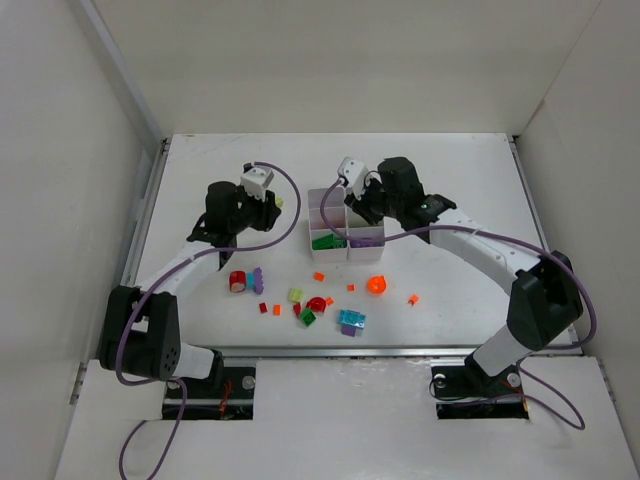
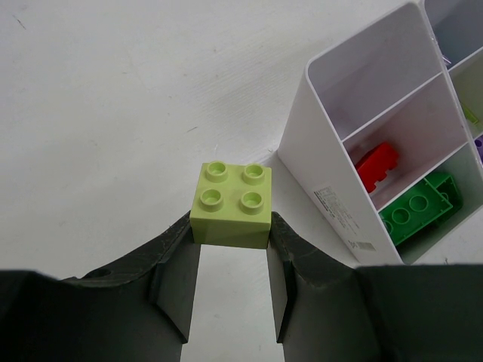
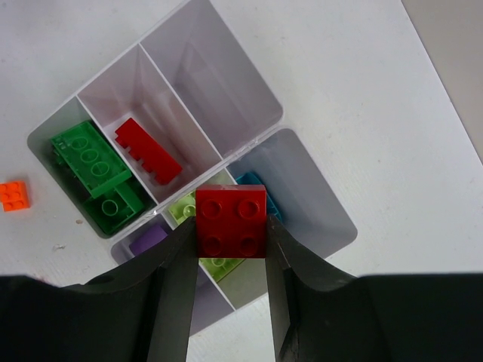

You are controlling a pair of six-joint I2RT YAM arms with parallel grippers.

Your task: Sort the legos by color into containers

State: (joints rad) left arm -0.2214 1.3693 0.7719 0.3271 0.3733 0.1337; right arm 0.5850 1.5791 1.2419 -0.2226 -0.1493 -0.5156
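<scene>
Overhead, loose legos (image 1: 320, 303) lie scattered on the near side of the white six-compartment tray (image 1: 367, 250). Only the wrist views show the grips. The left gripper (image 2: 230, 235) is clamped on a yellow-green four-stud brick (image 2: 230, 202) left of the tray, and the right gripper (image 3: 230, 243) pinches a red four-stud brick (image 3: 230, 217) above it.

Yellow-green 2x2 brick (image 2: 231, 205), studs up, pinched at both sides by the dark jaws of left gripper (image 2: 231, 230), over white table (image 2: 113, 113). At right, white divided tray (image 2: 332, 136): green brick (image 2: 419, 207) in nearest compartment, red brick (image 2: 377, 166) in the next.
</scene>
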